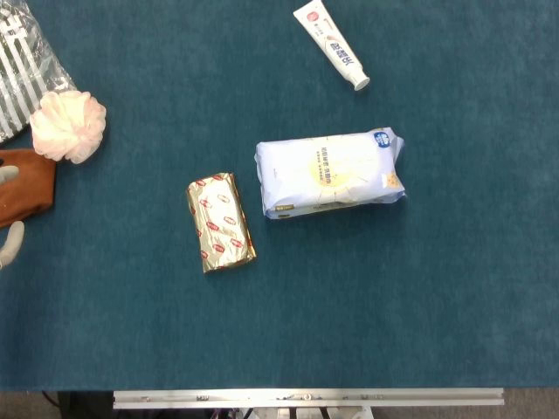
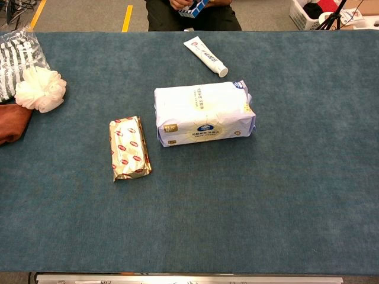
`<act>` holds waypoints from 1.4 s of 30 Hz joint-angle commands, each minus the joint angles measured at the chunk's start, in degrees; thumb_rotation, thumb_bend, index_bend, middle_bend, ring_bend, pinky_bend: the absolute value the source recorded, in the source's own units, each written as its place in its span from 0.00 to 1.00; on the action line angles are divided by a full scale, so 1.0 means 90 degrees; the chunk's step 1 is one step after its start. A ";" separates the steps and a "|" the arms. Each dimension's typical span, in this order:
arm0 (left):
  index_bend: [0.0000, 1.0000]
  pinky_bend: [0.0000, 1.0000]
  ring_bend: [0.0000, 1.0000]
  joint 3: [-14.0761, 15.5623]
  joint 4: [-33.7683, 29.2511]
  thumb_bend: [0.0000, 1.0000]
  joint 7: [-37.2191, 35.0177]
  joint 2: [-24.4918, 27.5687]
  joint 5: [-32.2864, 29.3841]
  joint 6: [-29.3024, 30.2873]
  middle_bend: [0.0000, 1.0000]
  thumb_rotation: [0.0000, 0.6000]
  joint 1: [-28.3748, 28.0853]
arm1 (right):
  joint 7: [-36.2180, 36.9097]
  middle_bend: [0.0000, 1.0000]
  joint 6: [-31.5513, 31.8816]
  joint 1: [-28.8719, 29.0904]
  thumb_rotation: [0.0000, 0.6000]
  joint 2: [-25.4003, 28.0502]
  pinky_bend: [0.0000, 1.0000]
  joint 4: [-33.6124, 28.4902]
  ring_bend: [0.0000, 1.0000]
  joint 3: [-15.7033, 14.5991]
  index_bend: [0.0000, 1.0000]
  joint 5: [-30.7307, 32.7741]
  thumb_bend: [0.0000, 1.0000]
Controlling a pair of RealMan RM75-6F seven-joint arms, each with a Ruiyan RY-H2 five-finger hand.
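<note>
Left hand at table's left edge, by brown cloth; only fingertips show, grip can't tell. Right hand unseen. Best reach slow, grab cloth whole

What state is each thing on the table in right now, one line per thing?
left hand: at the table's left edge, fingers apart, above the brown cloth, gripping nothing.
brown cloth: bunched at the left edge.
gold packet: sealed, lying flat.
tissue pack: sealed, lying flat.
toothpaste tube: capped, lying down.
bath pouf: beside the striped bag.
</note>
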 commanded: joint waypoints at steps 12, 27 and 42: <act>0.24 0.25 0.14 0.0000 0.0057 0.35 -0.0069 0.0015 -0.0012 0.0055 0.21 1.00 0.0040 | -0.0433 0.28 -0.0223 0.0419 1.00 0.0060 0.27 -0.0376 0.19 0.0071 0.24 -0.0565 0.20; 0.24 0.25 0.14 0.0006 0.0043 0.35 -0.0095 0.0076 -0.0035 0.0188 0.21 1.00 0.0146 | -0.1118 0.28 -0.1011 0.1189 1.00 -0.0190 0.27 -0.0862 0.19 0.0083 0.24 -0.1140 0.20; 0.24 0.25 0.15 0.0003 0.0121 0.35 -0.0117 0.0084 -0.0104 0.0170 0.21 1.00 0.0185 | -0.1516 0.28 -0.1815 0.1817 1.00 -0.0788 0.27 -0.0581 0.19 0.0398 0.24 -0.0338 0.18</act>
